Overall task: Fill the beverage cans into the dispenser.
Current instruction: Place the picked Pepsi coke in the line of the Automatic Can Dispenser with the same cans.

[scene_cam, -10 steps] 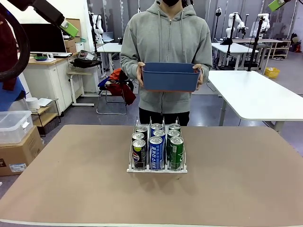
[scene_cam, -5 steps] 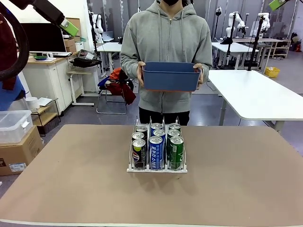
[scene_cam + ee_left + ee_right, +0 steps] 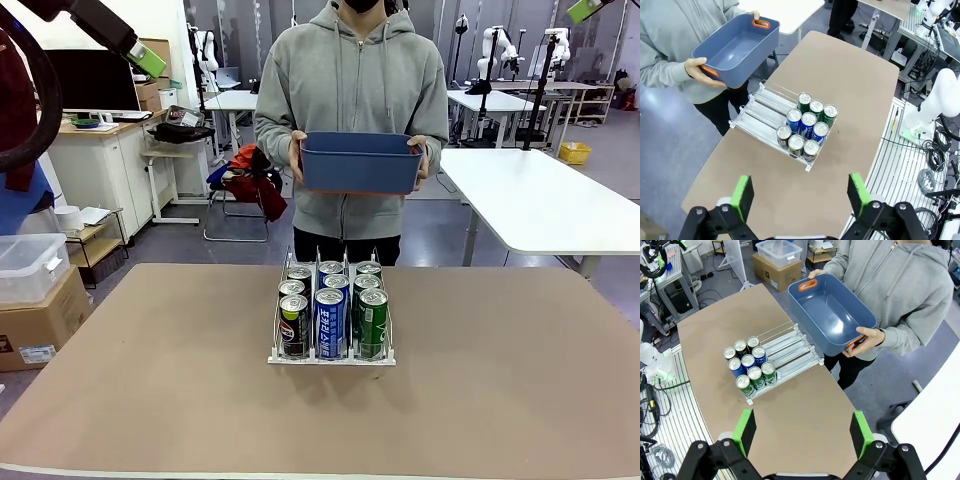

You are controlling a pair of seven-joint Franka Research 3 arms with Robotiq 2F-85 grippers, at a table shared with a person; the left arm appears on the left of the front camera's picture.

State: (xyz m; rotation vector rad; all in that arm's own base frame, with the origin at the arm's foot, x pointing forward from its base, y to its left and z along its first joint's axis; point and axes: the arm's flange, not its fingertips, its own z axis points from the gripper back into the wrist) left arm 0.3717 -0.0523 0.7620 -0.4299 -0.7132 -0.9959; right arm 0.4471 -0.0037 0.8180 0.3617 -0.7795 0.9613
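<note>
Nine beverage cans (image 3: 331,305) fill the near end of the dispenser (image 3: 756,114), mid-table, three per lane; its far half lies bare. Wide brown table (image 3: 150,380) surrounds it. Beyond the far edge a person holds a blue bin (image 3: 360,162). Left gripper (image 3: 800,192) and right gripper (image 3: 802,432) hover high, fingers wide.

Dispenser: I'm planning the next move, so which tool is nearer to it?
Left, it seems, though only slightly. The left tool hangs open high above the table, off the left of the dispenser; the right tool hangs open, seemingly higher, off its right.
</note>
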